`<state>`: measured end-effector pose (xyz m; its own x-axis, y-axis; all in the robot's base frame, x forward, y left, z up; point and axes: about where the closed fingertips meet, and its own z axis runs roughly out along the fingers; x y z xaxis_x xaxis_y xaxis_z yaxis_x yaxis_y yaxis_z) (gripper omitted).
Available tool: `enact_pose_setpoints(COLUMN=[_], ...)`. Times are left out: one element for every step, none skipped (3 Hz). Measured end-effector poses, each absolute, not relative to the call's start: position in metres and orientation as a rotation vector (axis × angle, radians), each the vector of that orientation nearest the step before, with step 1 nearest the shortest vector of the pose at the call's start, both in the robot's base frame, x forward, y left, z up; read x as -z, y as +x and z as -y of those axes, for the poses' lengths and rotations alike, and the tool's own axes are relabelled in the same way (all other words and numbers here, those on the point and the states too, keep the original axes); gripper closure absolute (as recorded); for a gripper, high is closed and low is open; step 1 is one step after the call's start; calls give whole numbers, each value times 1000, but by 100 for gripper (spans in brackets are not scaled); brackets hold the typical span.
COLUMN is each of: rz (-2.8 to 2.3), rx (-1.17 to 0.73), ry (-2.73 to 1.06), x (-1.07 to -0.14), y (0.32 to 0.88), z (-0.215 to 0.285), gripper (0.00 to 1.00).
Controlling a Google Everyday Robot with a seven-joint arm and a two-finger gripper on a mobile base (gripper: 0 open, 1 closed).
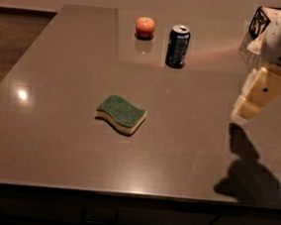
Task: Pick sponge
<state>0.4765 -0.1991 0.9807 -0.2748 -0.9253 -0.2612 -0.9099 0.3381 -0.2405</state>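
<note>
Sponge (pixel 121 114) is laid flat on tabletop (pixel 71 58), green side up, well nearer the camera than soda can (pixel 177 46) & slightly left of it. Apple (pixel 145 27) is set just left of can. Tool (pixel 245 109) is held above tabletop, right of can & nearer the camera; it is open.

The sponge (pixel 121 114) lies flat on the table (pixel 60 67), left of the middle and toward the near edge. Well behind it, a round fruit (pixel 145 27) sits just left of an upright can (pixel 177 46) (close, but apart). The gripper (pixel 243 111) hangs over the table's right side, well apart from the sponge, with a wire basket (pixel 255 26) behind it.
</note>
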Motion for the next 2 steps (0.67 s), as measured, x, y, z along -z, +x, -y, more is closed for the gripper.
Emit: enact_pose_setpoints(rz=[-2241, -2220], rx=[-4, -53], ry=[-1623, -1643], x=[-962, -939], y=[509, 534], z=[168, 132], gripper=[0, 0])
